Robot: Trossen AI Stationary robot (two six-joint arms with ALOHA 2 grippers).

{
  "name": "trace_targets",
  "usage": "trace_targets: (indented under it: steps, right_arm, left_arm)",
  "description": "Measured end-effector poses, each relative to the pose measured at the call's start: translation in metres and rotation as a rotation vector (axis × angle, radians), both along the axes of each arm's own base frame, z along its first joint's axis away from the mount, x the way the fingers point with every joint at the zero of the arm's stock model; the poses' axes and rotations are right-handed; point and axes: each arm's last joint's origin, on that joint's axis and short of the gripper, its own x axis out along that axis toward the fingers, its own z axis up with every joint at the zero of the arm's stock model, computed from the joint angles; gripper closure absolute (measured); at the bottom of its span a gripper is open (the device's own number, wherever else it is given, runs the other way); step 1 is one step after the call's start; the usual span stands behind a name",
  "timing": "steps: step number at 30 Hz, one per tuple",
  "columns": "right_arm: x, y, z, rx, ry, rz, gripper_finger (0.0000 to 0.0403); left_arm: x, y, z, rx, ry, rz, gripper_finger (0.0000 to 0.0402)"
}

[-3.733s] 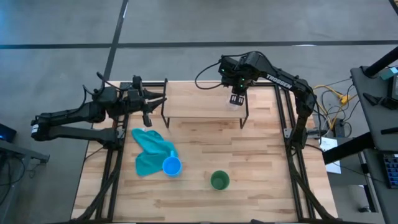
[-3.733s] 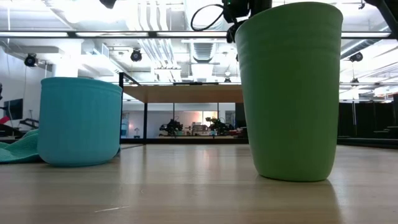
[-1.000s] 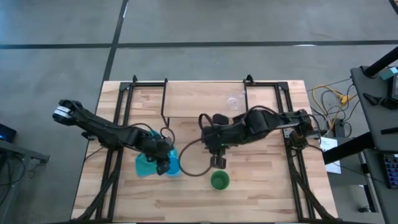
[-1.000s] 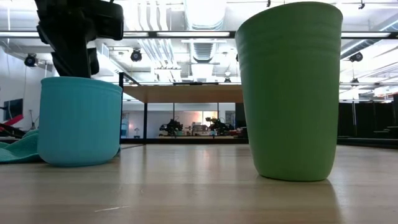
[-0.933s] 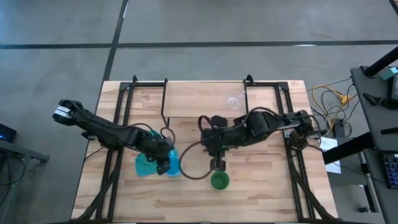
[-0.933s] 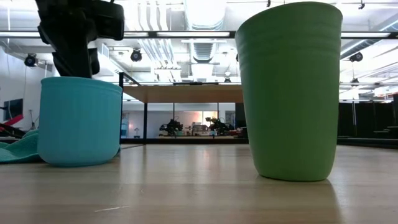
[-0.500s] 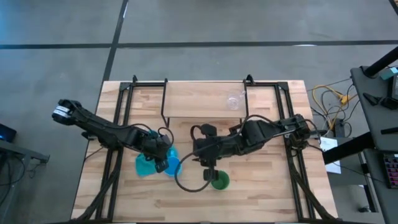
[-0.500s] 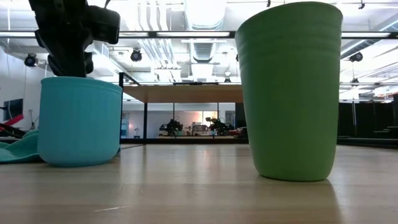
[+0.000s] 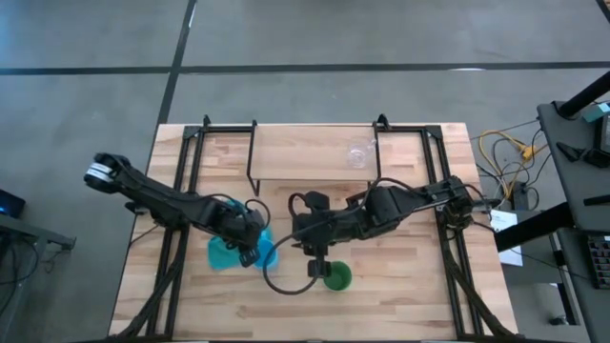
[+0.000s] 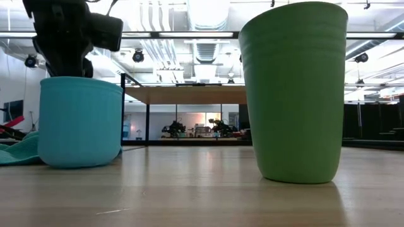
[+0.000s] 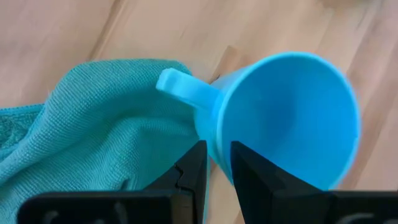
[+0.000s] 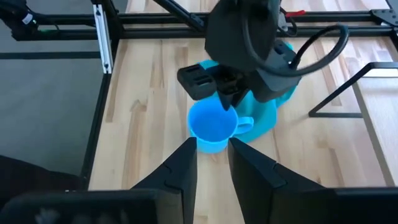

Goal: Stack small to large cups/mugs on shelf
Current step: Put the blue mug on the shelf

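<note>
The bright blue cup [image 9: 268, 255] stands on the table with its handle [image 11: 180, 87] against the teal cloth [image 9: 221, 252]. My left gripper [image 11: 217, 163] is above it, open by a narrow gap at its rim. The green cup [image 9: 336, 277] stands upright near the table's near edge and fills the low view [image 10: 293, 94]. My right gripper [image 9: 317, 272] hovers by its left side, open by a narrow gap [image 12: 212, 155]; whether it touches the cup I cannot tell. The clear glass cup [image 9: 358, 154] stands on the right end of the shelf [image 9: 305, 164]. My left gripper is about to pinch the blue cup's wall at the rim [image 11: 214, 146], right beside the handle, with one finger [image 11: 242, 171] inside the cup and the other [image 11: 194, 168] outside. It comes from above, pointing down. In the low view the cup's base [image 10: 81, 161] rests on the table.
The teal cloth lies crumpled left of the blue cup. Black frame rails [image 9: 172, 257] run along the table's left and right sides. The shelf's thin black legs [image 9: 253, 181] stand on the far half. Bare wood lies between the shelf and the cups.
My right gripper has moved toward the table's near edge and a little left, from the shelf's right end to the green cup's left side. My left gripper has come down to the blue cup from beside the shelf's left end. Both cups stand where they were.
</note>
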Motion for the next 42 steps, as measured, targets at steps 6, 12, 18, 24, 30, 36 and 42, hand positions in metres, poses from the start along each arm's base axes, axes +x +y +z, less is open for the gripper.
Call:
trace_targets:
  steps: [6, 12, 18, 24, 30, 36, 42]
  right_arm:
    - [0.001, 0.000, 0.002, 0.004, -0.022, 0.003, 0.0317]
    - [0.004, 0.000, 0.004, 0.005, -0.049, 0.008, 0.0317]
    - [0.004, -0.004, 0.004, -0.010, -0.051, 0.012, 0.0317]
    - [-0.006, -0.013, 0.021, -0.039, -0.106, -0.029, 0.0325]
    - [-0.031, -0.027, 0.052, -0.087, -0.199, -0.110, 0.0337]
    - [-0.051, -0.036, 0.072, -0.105, -0.262, -0.173, 0.0342]
    - [-0.054, -0.038, 0.068, -0.120, -0.208, -0.189, 0.0324]
  left_arm:
    - [0.004, -0.001, -0.008, 0.014, 0.032, -0.008, 0.0346]
    - [0.007, -0.003, -0.002, 0.028, 0.005, -0.061, 0.0389]
    - [0.014, -0.001, 0.033, 0.025, -0.121, -0.107, 0.0399]
    - [0.021, 0.013, 0.094, 0.116, -0.235, -0.126, 0.0400]
    - [0.025, 0.045, 0.151, 0.230, -0.305, -0.076, 0.0401]
    - [0.031, 0.079, 0.184, 0.307, -0.389, -0.017, 0.0401]
    - [0.052, 0.108, 0.192, 0.391, -0.356, -0.048, 0.0401]
